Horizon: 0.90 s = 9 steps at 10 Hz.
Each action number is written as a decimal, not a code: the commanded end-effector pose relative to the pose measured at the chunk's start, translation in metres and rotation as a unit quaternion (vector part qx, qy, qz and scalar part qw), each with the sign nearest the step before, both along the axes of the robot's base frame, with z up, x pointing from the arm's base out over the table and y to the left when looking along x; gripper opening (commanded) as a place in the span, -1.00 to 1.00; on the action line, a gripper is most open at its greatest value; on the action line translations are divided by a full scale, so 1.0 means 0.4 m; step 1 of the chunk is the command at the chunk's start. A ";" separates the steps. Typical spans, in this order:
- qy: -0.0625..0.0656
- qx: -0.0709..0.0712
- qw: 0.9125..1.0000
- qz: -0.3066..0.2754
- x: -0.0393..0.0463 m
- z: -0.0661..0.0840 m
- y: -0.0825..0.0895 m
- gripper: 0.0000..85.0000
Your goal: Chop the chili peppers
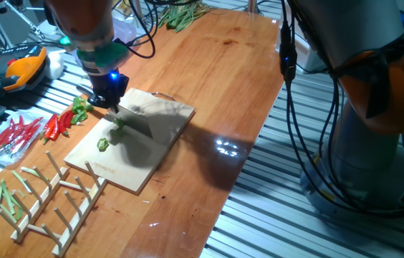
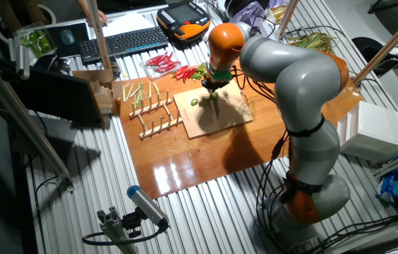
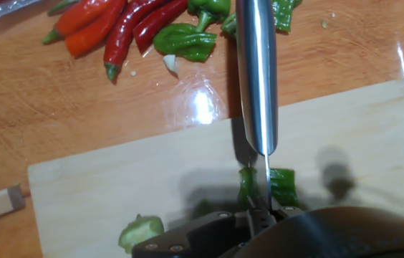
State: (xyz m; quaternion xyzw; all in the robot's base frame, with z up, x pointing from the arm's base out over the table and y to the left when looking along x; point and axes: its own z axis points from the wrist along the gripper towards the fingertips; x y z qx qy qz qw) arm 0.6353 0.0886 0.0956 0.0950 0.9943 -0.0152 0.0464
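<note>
Wooden tabletop (image 1: 209, 86) carries the cutting board (image 3: 116, 193); I read the gripper (image 1: 109, 89) clamped on a knife (image 3: 257, 72), blade down on a green chili pepper piece near board's middle, for chopping.

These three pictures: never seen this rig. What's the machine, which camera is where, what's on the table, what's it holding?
It is one robot arm at a wooden table. Two pictures come from fixed cameras on different sides; the third looks down from the hand. The gripper holds a knife, blade down on a green chili pepper lying on the cutting board. A cut chunk lies nearby. Off the board: red chilies, more green peppers and a wooden rack.
</note>
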 end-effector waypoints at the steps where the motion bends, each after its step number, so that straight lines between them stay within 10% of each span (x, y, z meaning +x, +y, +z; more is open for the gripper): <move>1: 0.000 0.001 1.000 -0.002 0.005 -0.009 -0.001 -1.00; 4: -0.005 0.004 1.000 -0.005 0.018 -0.050 -0.005 -1.00; 9: 0.014 0.002 1.000 -0.022 -0.001 0.032 0.034 -1.00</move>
